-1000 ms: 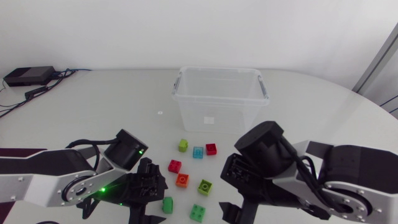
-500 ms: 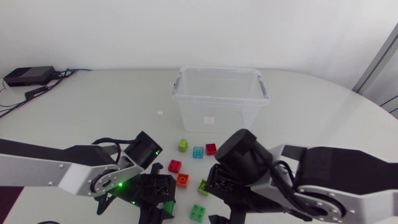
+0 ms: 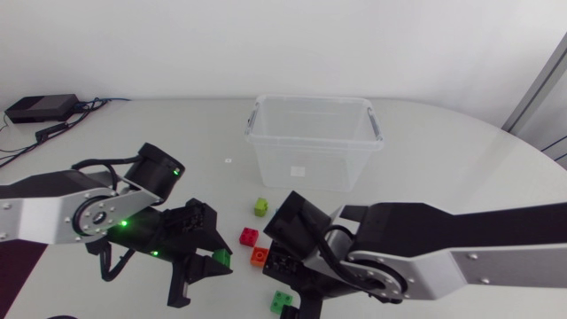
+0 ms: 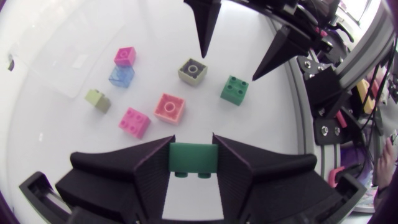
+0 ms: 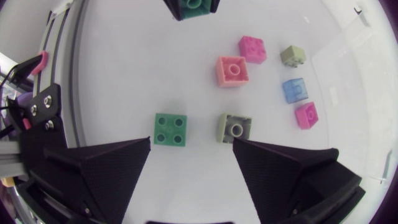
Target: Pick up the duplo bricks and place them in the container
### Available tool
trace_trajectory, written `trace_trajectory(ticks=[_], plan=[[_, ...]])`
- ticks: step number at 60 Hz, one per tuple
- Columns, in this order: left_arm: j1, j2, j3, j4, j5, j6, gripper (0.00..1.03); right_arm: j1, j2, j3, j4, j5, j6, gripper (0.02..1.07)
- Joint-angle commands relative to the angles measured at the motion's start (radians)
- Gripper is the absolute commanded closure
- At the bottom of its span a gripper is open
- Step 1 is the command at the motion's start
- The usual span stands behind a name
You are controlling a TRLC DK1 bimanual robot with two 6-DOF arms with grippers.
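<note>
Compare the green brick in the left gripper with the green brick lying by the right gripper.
The held brick is clamped in the left gripper; the loose brick lies on the table. The held brick shows its side, the loose brick four studs. Both are green.

Bricks [image 3: 249, 236] lie before the container [image 3: 310, 168], between left tool [image 4: 193, 146] — a brick [image 4: 193, 158] inside — and right tool [image 5: 192, 141].
</note>
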Motion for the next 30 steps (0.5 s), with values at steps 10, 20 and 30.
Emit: trace_trajectory(ticks=[10, 20, 30], plan=[[0.087, -0.141, 0.046, -0.105, 0.062, 0.052, 0.74, 0.037, 0.113, 0.066, -0.041, 0.004, 0.036, 0.14], [0.15, -0.187, 0.051, -0.151, 0.104, 0.079, 0.74, 0.042, 0.13, 0.089, -0.081, 0.0, 0.04, 0.14], [0.202, -0.199, 0.068, -0.177, 0.134, 0.104, 0.74, 0.057, 0.161, 0.126, -0.142, -0.005, 0.039, 0.16]])
